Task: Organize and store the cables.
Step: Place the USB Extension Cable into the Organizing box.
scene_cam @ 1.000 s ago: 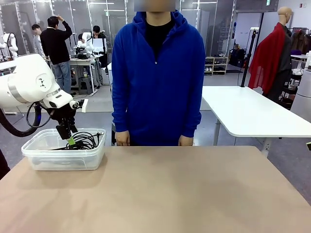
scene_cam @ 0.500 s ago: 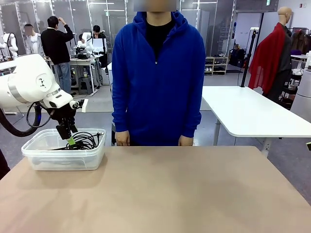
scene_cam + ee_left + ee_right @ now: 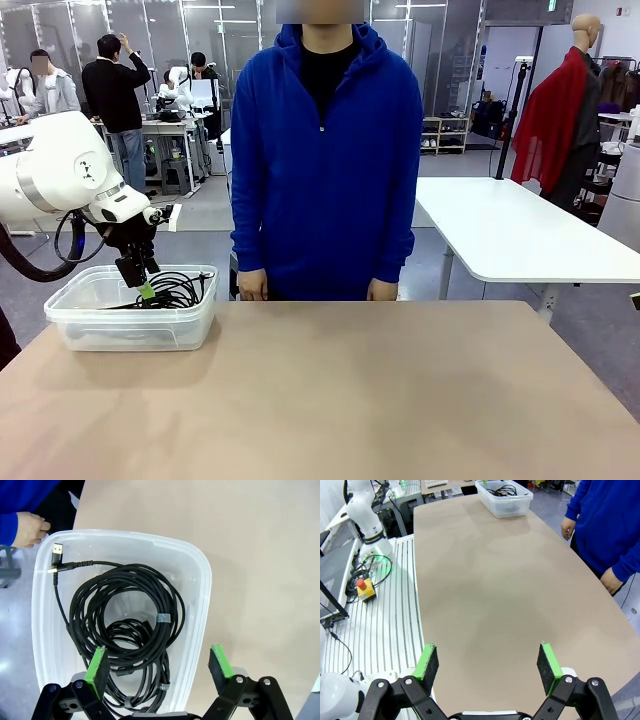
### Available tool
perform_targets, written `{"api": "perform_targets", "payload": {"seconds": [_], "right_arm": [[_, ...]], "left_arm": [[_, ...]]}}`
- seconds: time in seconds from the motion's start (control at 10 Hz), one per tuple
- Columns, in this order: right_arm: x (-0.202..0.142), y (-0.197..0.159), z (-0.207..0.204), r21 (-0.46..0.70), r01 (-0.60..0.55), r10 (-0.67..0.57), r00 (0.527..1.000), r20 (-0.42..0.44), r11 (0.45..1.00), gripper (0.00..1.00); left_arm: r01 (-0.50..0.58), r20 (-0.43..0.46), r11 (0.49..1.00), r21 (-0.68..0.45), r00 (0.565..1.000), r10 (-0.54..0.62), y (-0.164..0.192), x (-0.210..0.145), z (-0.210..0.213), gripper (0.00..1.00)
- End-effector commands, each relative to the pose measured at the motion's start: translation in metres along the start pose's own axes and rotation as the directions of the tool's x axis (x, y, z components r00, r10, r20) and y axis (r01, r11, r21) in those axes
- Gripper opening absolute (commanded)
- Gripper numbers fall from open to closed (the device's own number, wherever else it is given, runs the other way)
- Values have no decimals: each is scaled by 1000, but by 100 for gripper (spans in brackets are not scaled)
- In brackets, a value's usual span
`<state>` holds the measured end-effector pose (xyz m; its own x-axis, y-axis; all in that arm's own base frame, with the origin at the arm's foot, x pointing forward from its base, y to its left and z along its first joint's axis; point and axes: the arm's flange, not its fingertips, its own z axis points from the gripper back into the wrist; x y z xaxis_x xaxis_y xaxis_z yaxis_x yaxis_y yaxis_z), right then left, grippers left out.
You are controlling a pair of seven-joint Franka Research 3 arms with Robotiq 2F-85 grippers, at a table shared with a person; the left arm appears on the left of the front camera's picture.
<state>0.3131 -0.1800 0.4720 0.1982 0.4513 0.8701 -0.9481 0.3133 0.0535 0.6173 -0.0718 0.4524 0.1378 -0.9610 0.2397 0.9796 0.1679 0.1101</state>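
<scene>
The cables (image 3: 131,630) are thin black cords coiled loosely inside a clear plastic bin (image 3: 200,610), one gold-tipped plug lying near its far corner. From the front they show as a dark tangle, the cables (image 3: 175,290), in the bin (image 3: 130,325) at the table's left rear. My left gripper (image 3: 160,667) hovers open just above the bin, one finger over the coils and the other past the rim; it holds nothing. It appears as the left gripper (image 3: 140,285) in the front view. My right gripper (image 3: 487,667) is open over bare tabletop.
A person in a blue hoodie (image 3: 325,160) stands at the far edge, hands (image 3: 252,287) resting by the table (image 3: 330,400). One hand (image 3: 30,529) is close to the bin's corner. The right wrist view shows the bin (image 3: 504,500) far off and a red stop button (image 3: 361,587) beside the table.
</scene>
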Motion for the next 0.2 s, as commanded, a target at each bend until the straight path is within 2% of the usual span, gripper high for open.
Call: {"api": "perform_targets", "payload": {"seconds": [0.0,0.1], "right_arm": [[3,0,0,-4,-12,12,1000,13,1000,100],[3,0,0,-4,-12,12,1000,13,1000,100]], "left_arm": [[-2,-12,1000,8,1000,2,2,1,2,100],[-2,-12,1000,8,1000,2,2,1,2,100]]}}
